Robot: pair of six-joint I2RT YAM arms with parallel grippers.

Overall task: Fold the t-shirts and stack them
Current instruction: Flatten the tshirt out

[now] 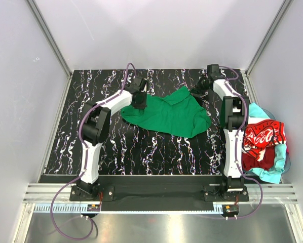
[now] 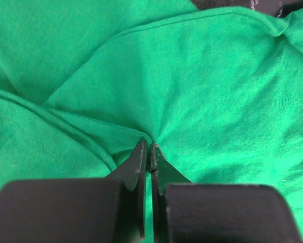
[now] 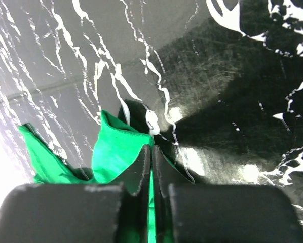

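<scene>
A plain bright green t-shirt (image 1: 174,116) lies crumpled on the black marbled table. My left gripper (image 1: 139,103) is shut on its left part; in the left wrist view the gripper (image 2: 148,146) pinches a fold of the green cloth (image 2: 202,91). My right gripper (image 1: 197,92) is shut on the shirt's far right edge; in the right wrist view the gripper (image 3: 151,149) holds a green flap (image 3: 113,149) above the table. A red Coca-Cola t-shirt (image 1: 262,135), a turquoise one (image 1: 273,171) and a bit of white lie piled at the right.
The pile of shirts sits off the table's right edge beside the right arm's base (image 1: 234,167). Grey walls with metal rails enclose the table (image 1: 141,152) on three sides. A black bar runs along the near edge.
</scene>
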